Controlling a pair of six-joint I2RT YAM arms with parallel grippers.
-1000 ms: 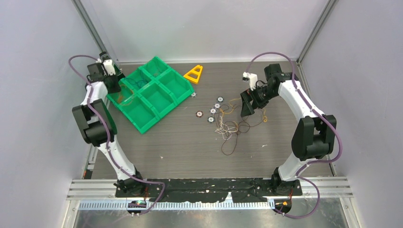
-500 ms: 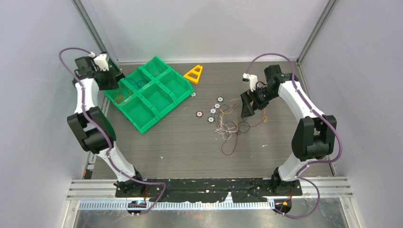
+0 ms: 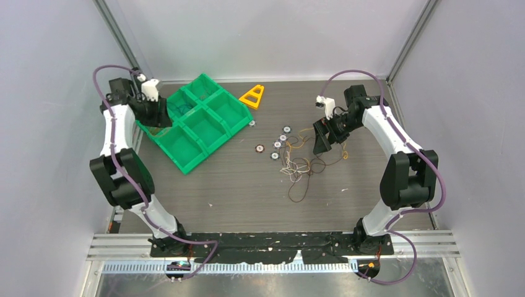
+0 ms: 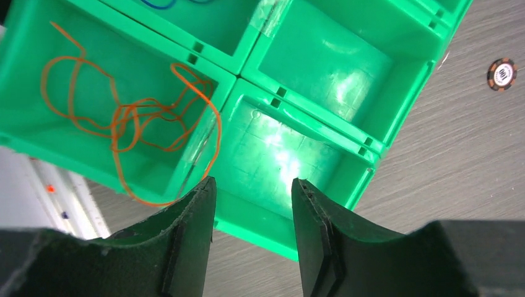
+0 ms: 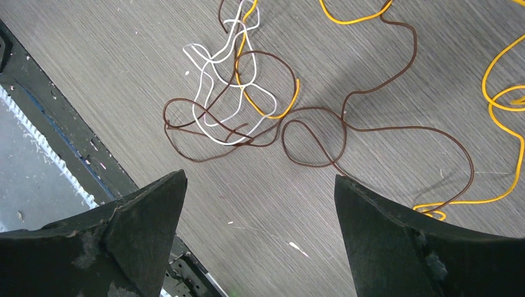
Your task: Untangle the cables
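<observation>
A tangle of thin cables (image 3: 300, 164) lies on the table right of centre: brown (image 5: 347, 124), white (image 5: 210, 93) and yellow (image 5: 501, 93) loops crossing each other. My right gripper (image 3: 322, 141) hovers over the tangle's right side, wide open (image 5: 260, 179) with only bare table between its fingers. A loose orange cable (image 4: 133, 120) lies in a left compartment of the green tray (image 3: 186, 166), one loop draped over the divider. A blue cable (image 4: 164, 3) shows in the compartment behind. My left gripper (image 3: 160, 114) hangs above the tray (image 4: 371, 145), open (image 4: 254, 185) and holding nothing.
A yellow triangle (image 3: 252, 96) lies behind the tray. Several small ringed discs (image 3: 275, 145) sit between tray and tangle; one (image 4: 502, 73) shows in the left wrist view. A black strip (image 5: 37, 124) runs along the table's near edge.
My left arm swung out to the left and came back over the tray's left side, and its jaws have opened. The right arm and the tangle have not moved.
</observation>
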